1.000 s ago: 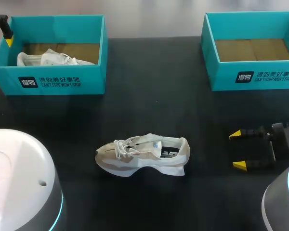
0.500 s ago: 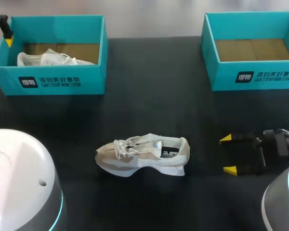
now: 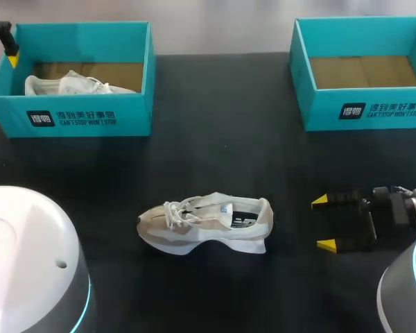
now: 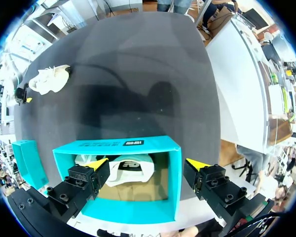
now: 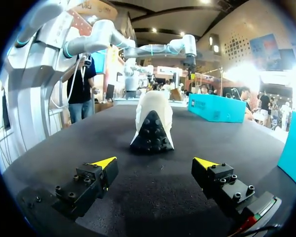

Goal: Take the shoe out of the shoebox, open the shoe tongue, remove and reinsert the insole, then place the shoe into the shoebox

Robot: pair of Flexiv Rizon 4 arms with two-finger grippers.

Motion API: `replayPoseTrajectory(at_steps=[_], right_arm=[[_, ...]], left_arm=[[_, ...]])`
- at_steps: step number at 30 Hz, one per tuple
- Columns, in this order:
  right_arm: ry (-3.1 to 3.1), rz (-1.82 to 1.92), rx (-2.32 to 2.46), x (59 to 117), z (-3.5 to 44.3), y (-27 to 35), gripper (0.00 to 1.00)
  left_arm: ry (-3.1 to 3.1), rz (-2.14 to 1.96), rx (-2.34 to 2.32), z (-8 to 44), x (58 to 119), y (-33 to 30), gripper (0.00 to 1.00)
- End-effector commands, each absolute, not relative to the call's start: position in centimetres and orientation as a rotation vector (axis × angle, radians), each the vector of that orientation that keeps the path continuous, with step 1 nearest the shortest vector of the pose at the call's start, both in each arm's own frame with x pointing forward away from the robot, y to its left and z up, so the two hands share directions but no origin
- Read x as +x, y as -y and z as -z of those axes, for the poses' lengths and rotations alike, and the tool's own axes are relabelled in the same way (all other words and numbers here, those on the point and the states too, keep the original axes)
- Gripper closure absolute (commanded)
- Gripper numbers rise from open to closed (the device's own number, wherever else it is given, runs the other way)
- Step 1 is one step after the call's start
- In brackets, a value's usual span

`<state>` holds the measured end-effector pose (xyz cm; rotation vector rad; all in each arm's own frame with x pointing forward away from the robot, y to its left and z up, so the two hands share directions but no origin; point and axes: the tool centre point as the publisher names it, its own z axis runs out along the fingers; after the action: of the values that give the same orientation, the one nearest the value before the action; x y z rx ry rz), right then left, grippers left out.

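Shoe, a beige-and-white mesh trainer (image 3: pixel 204 223), rests on the black table (image 3: pixel 222 152). We judge it light, with a soft upper and stiff sole; take the heel collar. Our right gripper (image 3: pixel 323 223) stands near the heel, fingers apart, holding nothing.

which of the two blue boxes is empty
The right box: only its bare brown floor shows inside. The left box has a white shoe lying in it.
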<state>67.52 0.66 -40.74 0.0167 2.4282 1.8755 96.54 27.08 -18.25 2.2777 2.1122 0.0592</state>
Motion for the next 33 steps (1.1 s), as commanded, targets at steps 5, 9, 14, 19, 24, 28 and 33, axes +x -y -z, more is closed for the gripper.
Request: replayPoseTrajectory(at_steps=[5,9,14,19,24,28,33], right_arm=[[-2.445,-1.827,0.091,66.8,40.7,-4.5,0.00],[-2.432,-1.803,0.165,66.5,40.4,-5.8,0.00],[-2.421,-1.783,0.197,66.4,40.0,-6.2,0.00],[-2.421,-1.783,0.197,66.4,40.0,-6.2,0.00],[-2.408,-1.812,0.194,66.2,40.0,-6.7,0.00],[-2.410,-1.766,0.278,66.0,39.9,-7.7,0.00],[-2.409,-1.729,0.339,66.0,39.9,-8.5,0.00]], left_arm=[[-2.112,-0.061,2.279,18.2,96.5,-27.1,0.00],[-2.112,-0.061,2.279,18.2,96.5,-27.1,0.00],[-2.112,-0.061,2.279,18.2,96.5,-27.1,0.00],[-2.112,-0.061,2.279,18.2,96.5,-27.1,0.00],[-2.112,-0.061,2.279,18.2,96.5,-27.1,0.00],[-2.112,-0.061,2.279,18.2,96.5,-27.1,0.00],[-2.112,-0.061,2.279,18.2,96.5,-27.1,0.00]])
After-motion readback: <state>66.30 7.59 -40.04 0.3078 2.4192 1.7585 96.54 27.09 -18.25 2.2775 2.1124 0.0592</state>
